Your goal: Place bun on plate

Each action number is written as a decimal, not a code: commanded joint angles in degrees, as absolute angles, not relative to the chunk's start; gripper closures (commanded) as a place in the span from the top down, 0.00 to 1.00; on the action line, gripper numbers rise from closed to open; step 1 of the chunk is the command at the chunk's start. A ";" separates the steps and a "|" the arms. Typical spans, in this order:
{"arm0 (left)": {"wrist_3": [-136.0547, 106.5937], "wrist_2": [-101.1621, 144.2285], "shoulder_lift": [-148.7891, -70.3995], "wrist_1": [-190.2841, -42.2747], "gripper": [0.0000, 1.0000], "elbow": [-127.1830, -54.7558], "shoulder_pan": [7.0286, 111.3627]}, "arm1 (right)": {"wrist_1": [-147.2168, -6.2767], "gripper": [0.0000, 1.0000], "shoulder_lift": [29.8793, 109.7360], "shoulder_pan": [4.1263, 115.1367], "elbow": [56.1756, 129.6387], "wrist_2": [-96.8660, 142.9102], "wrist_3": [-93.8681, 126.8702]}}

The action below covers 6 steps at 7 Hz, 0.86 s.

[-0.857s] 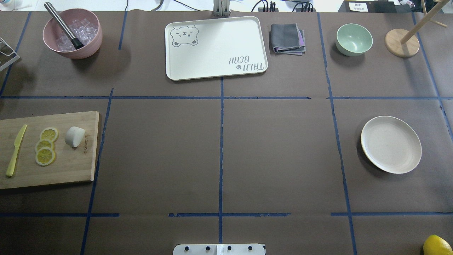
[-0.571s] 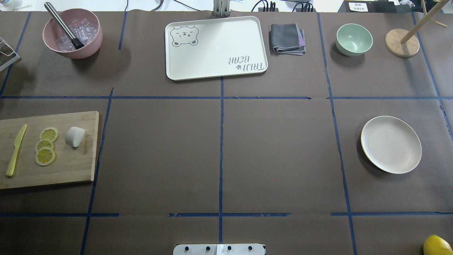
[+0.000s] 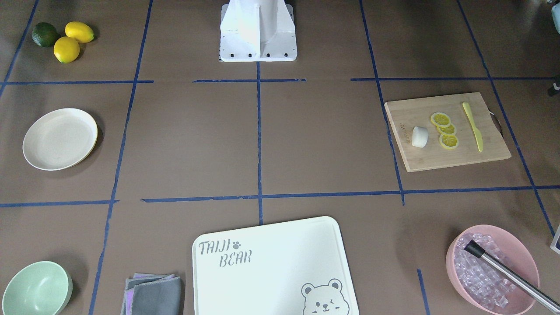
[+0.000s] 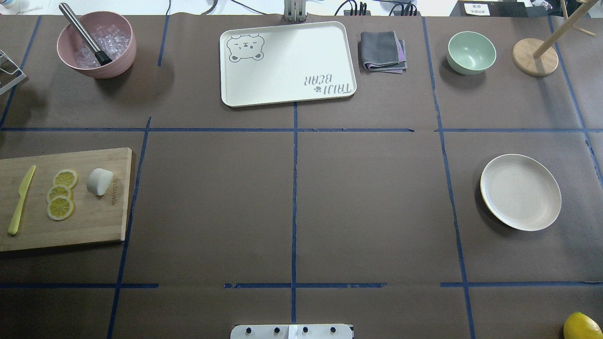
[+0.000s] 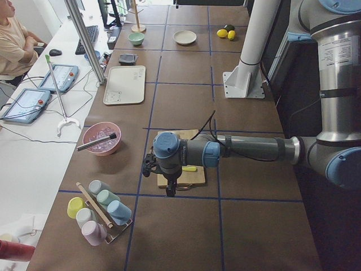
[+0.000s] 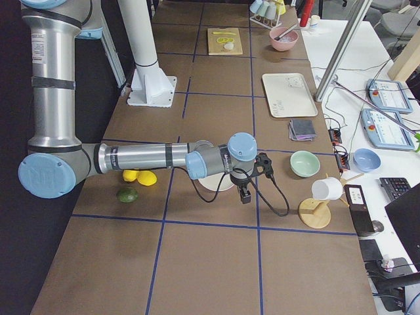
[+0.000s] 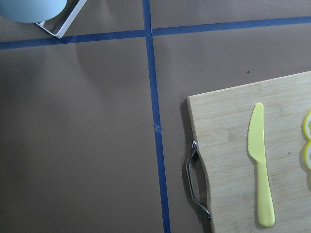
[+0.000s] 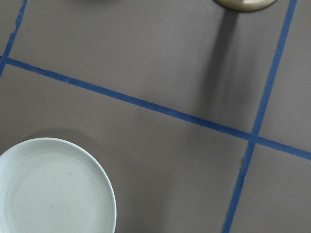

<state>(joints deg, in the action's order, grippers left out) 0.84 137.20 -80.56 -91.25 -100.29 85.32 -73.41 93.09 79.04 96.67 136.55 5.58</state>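
White and likely soft, the bun (image 4: 99,181) lies on the board (image 4: 94,221), well apart from the plate (image 4: 520,192), best pinched gently across its sides; whether left hand (image 5: 169,192) or right hand (image 6: 245,197) is open cannot be told.

bun (image 4: 99,181): plain white
plate (image 4: 520,192): cream-white, unmarked
board (image 4: 94,221): pale wood grain
tray (image 4: 287,56): white, printed with grey bear
table (image 4: 367,202): brown, gridded blue

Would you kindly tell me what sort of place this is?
Probably a robotics lab staged as a mock kitchen: a robot arm reaches over a table gridded in blue tape, control tablets lie on a side desk, and a cutting board holds lemon slices and a bun.
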 commanded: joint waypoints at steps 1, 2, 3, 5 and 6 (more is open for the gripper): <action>0.79 137.20 -80.68 -91.32 1.00 -100.46 85.25 | -58.95 1.00 93.86 68.96 95.98 131.33 27.39; 0.88 137.20 -80.77 -91.32 1.00 -100.46 85.25 | -53.32 1.00 95.87 65.77 95.37 130.87 33.25; 0.79 137.20 -80.77 -91.32 1.00 -100.46 85.25 | -48.82 0.99 97.72 64.52 92.75 130.87 33.57; 0.88 137.28 -80.60 -91.32 1.00 -100.55 85.34 | -42.40 0.98 97.82 62.67 85.47 131.04 34.01; 0.79 137.29 -80.60 -91.32 1.00 -100.55 85.34 | -40.62 0.96 97.82 62.41 84.73 131.48 34.01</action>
<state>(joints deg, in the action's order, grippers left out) 0.85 137.26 -80.64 -91.32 -100.52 85.30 -43.59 97.73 63.06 86.87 131.12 33.85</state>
